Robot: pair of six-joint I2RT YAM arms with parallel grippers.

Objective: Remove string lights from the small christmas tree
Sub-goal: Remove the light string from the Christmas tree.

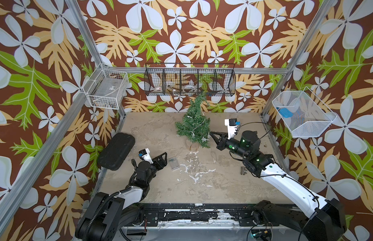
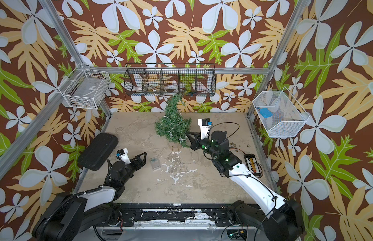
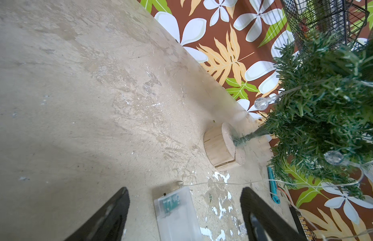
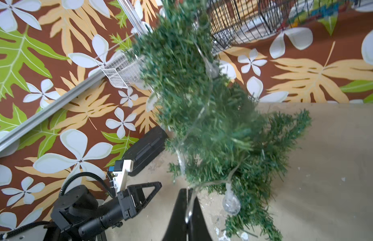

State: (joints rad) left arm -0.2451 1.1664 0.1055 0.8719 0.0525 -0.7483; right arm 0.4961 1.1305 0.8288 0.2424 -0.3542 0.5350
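1. Left gripper (image 1: 165,159) (image 3: 184,188): low over the table (image 1: 152,187) at near left, fingers spread wide and holding nothing; the battery box lies just ahead of them.
2. Battery box (image 1: 172,164) (image 3: 177,217): transparent, rectangular, flat on the table. A thin wire leaves its far end toward the tree.
3. Pipe fitting (image 1: 243,170): small, grey metal, on the table at near right beside the right arm.
4. Black case (image 1: 116,151): oblong, at the table's left edge.
5. Right gripper (image 1: 212,134) (image 4: 188,192): fingers closed, pinching the wire of the string lights (image 4: 231,203) at the tree's lower right edge.
6. Small christmas tree (image 1: 192,125): mid-table toward the back, on its round wooden base (image 3: 221,146), tip bent over. The wire and clear bulbs (image 3: 261,103) are draped through its branches.
7. Black wire basket (image 1: 189,82): on the back wall, behind the treetop.
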